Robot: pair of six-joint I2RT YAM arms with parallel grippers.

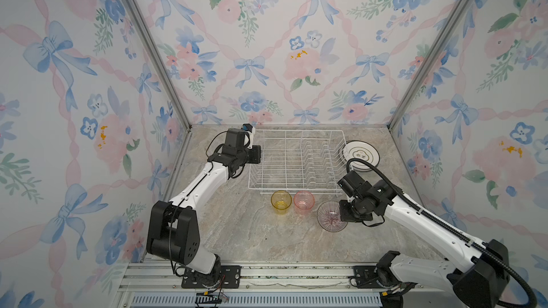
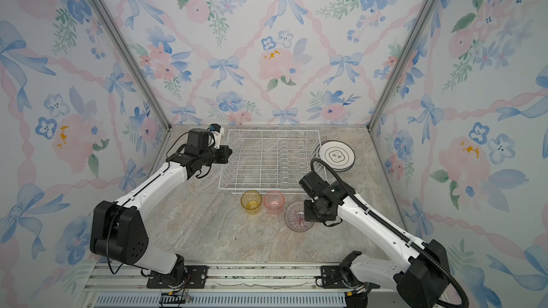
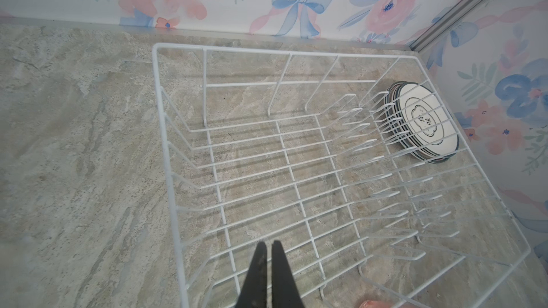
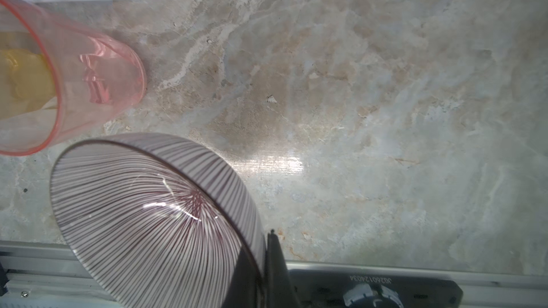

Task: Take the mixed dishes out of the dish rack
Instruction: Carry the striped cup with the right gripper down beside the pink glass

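Between the jaws of the right gripper (image 4: 262,250), pinched almost together, sits the rim wall of the purple-striped bowl (image 4: 148,217), with one finger inside and one outside. The bowl is low over the counter (image 1: 237,232), outside the rack; whether its foot touches down I cannot tell. It looks thin, stiff, light and glossy, so a rim pinch is likely to pivot or slip, and it probably needs a gentle set-down.

Just beyond the gripper stands the pink tumbler (image 4: 89,84), upright, and past that the yellow tumbler (image 1: 280,201). Both look light, slick and easy to tip, and are best taken by the wall near the rim.

Farther off is the dish rack (image 3: 284,51), with nothing in its slots. Beside its end nearest this gripper lies a flat stack of plates (image 1: 359,155). These are likely the heaviest pieces and could chip. Their layered rims suggest five, though the lowest blur together.

That makes one bowl, two tumblers and one rack.

Farthest away, the left gripper (image 3: 269,244) hovers over the rack's opposite side, jaws nearly touching, holding nothing.
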